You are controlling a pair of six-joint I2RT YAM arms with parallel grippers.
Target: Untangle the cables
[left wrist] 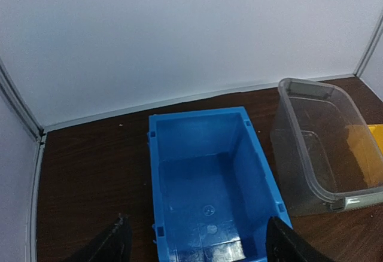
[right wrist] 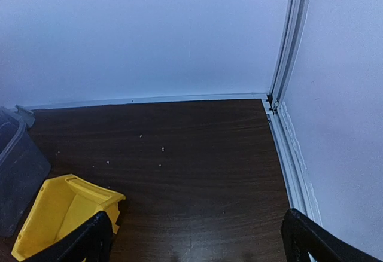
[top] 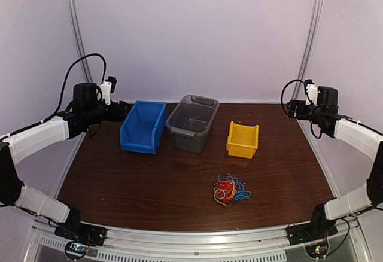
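The cables (top: 230, 189) lie as a small tangled heap of red, blue and yellow-orange wires on the brown table, in front of the yellow bin (top: 242, 139). Neither wrist view shows them. My left gripper (top: 122, 112) hovers at the far left, just left of the blue bin (top: 143, 127), and stands open with nothing between its fingers (left wrist: 114, 245). My right gripper (top: 290, 109) hangs at the far right, well beyond the yellow bin, open and holding nothing; its fingers (right wrist: 90, 241) frame bare table.
A blue bin (left wrist: 209, 190), a clear grey bin (top: 192, 122) and a yellow bin (right wrist: 60, 214) stand in a row at the back of the table. White walls and metal rails (right wrist: 287, 154) close the table's sides and rear.
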